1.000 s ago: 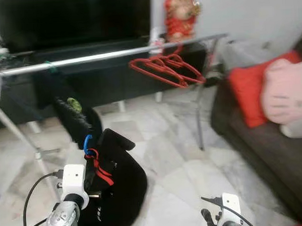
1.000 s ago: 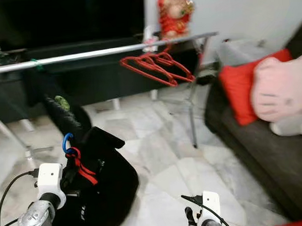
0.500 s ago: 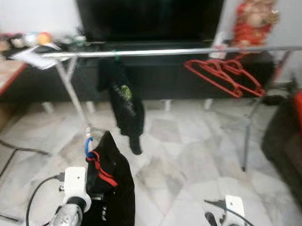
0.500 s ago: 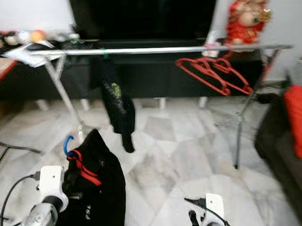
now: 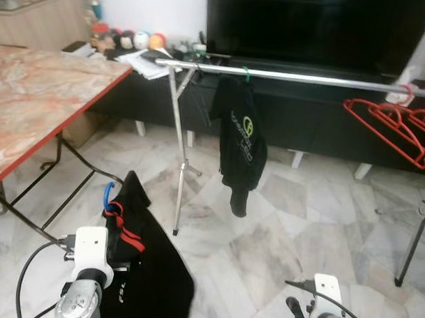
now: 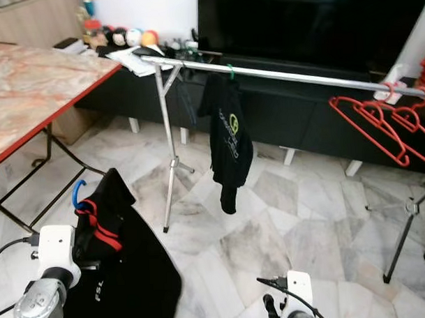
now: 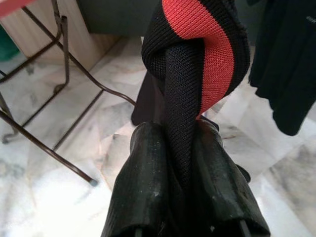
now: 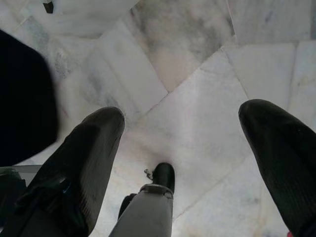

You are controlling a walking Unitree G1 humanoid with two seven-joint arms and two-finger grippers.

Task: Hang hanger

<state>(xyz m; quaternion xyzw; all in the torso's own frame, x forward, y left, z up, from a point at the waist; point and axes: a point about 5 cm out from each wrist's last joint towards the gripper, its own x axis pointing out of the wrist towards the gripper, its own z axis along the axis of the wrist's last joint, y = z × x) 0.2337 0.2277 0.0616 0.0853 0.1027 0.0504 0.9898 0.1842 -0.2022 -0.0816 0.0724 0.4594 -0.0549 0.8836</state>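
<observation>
**A:** Where does the hanging job stand?

**B:** By my reading, early. The left end effector (image 7: 180, 163) is clenched on a black garment with red trim (image 5: 136, 273), which sits on a hanger whose blue hook (image 5: 107, 195) pokes up at about twelve o'clock from the wrist. In the wrist view both fingers (image 7: 143, 182) pinch a twisted fold of the cloth. The whole bundle hangs low beside the robot, over the marble floor (image 5: 299, 240).

**A:** And the rail?

**B:** The silver clothes rail (image 5: 300, 77) runs across the room at roughly one o'clock from the held garment, well apart from it. One black T-shirt (image 5: 238, 140) already hangs there on a green hook, and a cluster of red hangers (image 5: 396, 128) sits toward the rail's far right end. The blue hook is not on the rail yet.

**A:** The other arm?

**B:** The right end effector (image 8: 182, 148) hangs idle with its fingers spread wide, grasping nothing, pointed down at the floor.

**A:** So what's left?

**B:** Nearly everything, I'd say: close the gap to the rail, lift the bundle above bar height, drop the hook over a bare stretch between the T-shirt and the red hangers, then release. A marble-topped surface (image 5: 35, 88) stands at ten o'clock, clear of that path.
</observation>
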